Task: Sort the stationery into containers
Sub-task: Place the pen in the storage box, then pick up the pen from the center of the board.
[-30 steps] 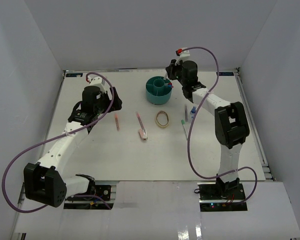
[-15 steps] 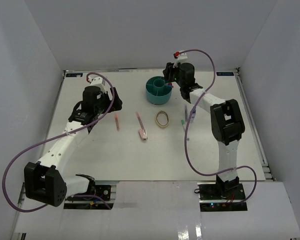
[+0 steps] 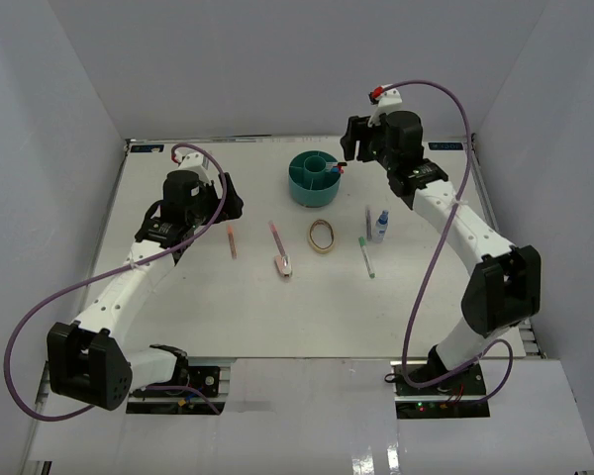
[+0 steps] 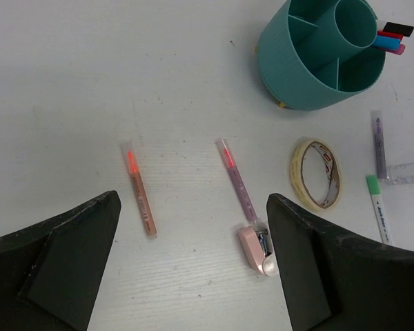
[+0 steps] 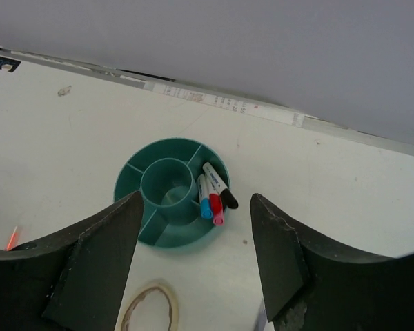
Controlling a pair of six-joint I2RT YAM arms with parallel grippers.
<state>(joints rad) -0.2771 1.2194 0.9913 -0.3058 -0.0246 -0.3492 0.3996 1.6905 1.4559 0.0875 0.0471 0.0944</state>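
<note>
My left hand (image 4: pixel 193 200) is spread wide, empty, near an orange pen (image 4: pixel 141 196) and a pink pen (image 4: pixel 238 183) on the worktop (image 3: pixel 198 297). The one teal organizer (image 3: pixel 307 186) holds four pens (image 5: pixel 210 193) in one ring compartment. My right hand (image 5: pixel 196 200), near it, is apart, empty too.

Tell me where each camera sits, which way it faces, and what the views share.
Top external: above and behind the robot, facing down on the table; left arm and right arm show.
Left wrist: on the left arm, facing down at loose pens and tape roll; left gripper frames the bottom.
Right wrist: on the right arm, tilted down at the organizer; right gripper shows.
Shared: all three see organizer and tape roll.
</note>
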